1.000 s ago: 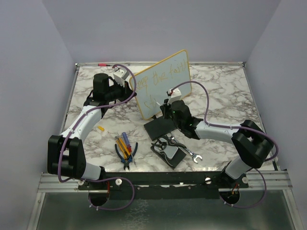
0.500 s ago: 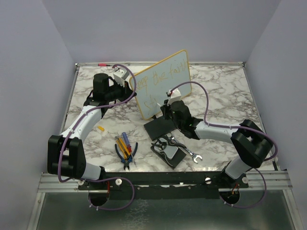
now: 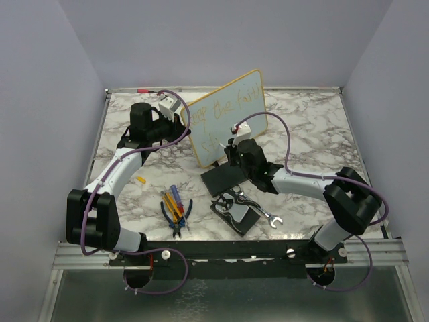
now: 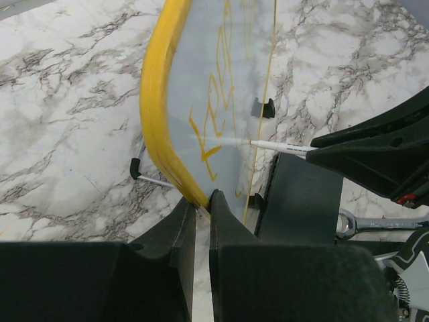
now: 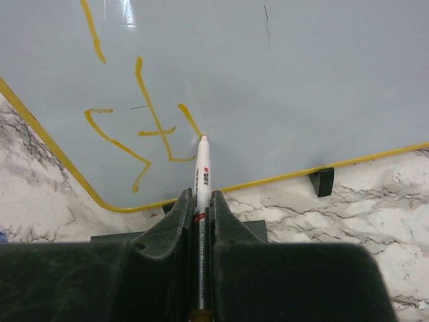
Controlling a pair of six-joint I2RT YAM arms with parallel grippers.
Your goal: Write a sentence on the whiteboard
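Note:
The whiteboard [image 3: 231, 117] stands upright on small black feet at the back middle of the table, with a thin yellow frame. The sentence [image 3: 233, 105] is in yellowish-orange writing; the top line reads "keep the faith" and a second line begins lower left with "st" [image 5: 137, 127]. My left gripper [image 4: 201, 201] is shut on the whiteboard's yellow left edge [image 4: 161, 100]. My right gripper [image 5: 200, 201] is shut on a white marker [image 5: 201, 178], whose tip touches the board at the end of a short fresh stroke. The marker also shows in the left wrist view [image 4: 281, 145].
A flat black pad [image 3: 221, 179] lies in front of the board under the right arm. Pliers and screwdrivers [image 3: 175, 209] lie front left. A clamp on a black block [image 3: 236, 213] and a wrench [image 3: 268, 218] lie front middle. A small yellow cap [image 3: 141, 180] lies left.
My right gripper has stayed in place at the board with the marker. The left arm and the board have not moved.

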